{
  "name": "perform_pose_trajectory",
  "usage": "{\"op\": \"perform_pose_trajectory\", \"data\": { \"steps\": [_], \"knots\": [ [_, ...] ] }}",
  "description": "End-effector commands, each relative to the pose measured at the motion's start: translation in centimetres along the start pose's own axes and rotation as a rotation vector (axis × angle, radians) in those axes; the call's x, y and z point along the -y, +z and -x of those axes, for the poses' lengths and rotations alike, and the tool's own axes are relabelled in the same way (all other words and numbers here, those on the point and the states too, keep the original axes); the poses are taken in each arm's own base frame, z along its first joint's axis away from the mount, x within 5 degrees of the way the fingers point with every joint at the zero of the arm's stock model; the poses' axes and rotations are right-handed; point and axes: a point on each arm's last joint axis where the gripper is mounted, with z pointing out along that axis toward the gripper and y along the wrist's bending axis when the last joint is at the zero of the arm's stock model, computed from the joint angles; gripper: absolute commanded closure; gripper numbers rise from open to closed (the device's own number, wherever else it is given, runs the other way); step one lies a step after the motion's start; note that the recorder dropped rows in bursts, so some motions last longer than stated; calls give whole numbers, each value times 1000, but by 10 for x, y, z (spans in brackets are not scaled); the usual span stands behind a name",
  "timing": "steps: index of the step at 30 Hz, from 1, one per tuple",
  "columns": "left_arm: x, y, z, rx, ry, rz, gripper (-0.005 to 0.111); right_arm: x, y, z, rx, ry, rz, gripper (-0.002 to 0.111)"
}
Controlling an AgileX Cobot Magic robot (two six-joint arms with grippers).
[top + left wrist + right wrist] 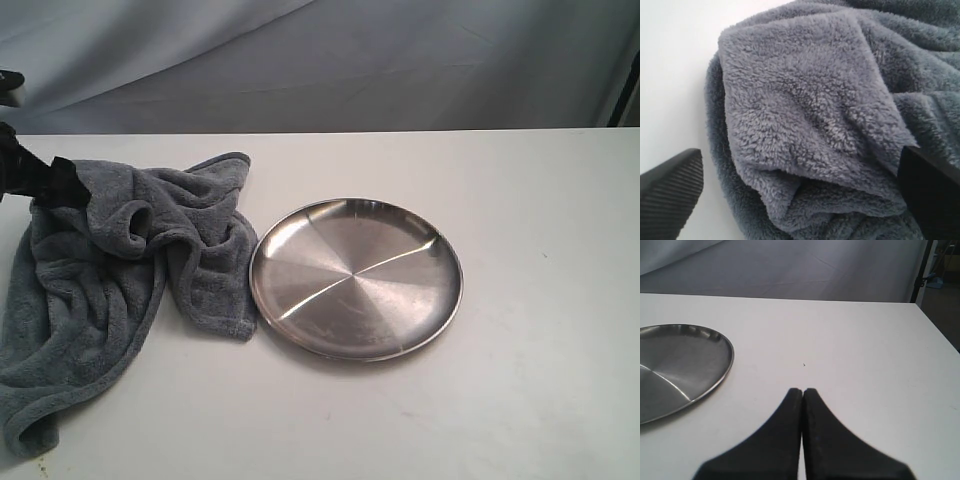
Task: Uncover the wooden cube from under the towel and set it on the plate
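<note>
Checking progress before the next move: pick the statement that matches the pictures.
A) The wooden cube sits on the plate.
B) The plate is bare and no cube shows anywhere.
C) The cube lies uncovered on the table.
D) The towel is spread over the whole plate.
B: the plate holds nothing, and the towel lies bunched beside it, with no wooden cube visible in any view.

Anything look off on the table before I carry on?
Nothing spilled or damaged. The towel lies bunched in a heap beside the empty plate, with no cube showing. The left hand is open around a towel fold.
</note>
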Motion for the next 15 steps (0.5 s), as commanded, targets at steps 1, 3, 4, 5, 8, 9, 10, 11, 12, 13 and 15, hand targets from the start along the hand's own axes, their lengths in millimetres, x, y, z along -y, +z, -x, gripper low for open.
{"op": "perform_pose_trajectory", "data": {
  "steps": [1, 3, 4, 5, 8, 9, 10, 11, 12, 13, 15],
  "knots": [
    [-3, 14, -6, -32, 2, 17, 3, 0, 0, 0, 13, 3, 0, 108],
    [-3, 17, -6, -33, 1, 20, 3, 0, 0, 0, 13, 3, 0, 108],
    [-4, 19, -7, -35, 0, 19, 3, 0, 0, 0, 13, 3, 0, 108],
    [-4, 20, -7, -35, -1, 22, 3, 0, 0, 0, 13, 3, 0, 108],
    [-5, 24, -9, -41, -4, 21, 3, 0, 0, 0, 13, 3, 0, 108],
    [-5, 26, -10, -45, -5, 20, 3, 0, 0, 0, 13, 3, 0, 108],
    [-5, 28, -11, -50, -6, 17, 3, 0, 0, 0, 13, 3, 0, 108],
    [-5, 30, -11, -50, -13, 15, 3, 0, 0, 0, 13, 3, 0, 108],
    [-5, 33, -12, -50, -26, 9, 3, 0, 0, 0, 13, 3, 0, 108],
    [-5, 34, -12, -48, -38, 3, 3, 0, 0, 0, 13, 3, 0, 108],
    [-4, 38, -13, -49, -61, -10, 3, 0, 0, 0, 13, 3, 0, 108]
  ]
}}
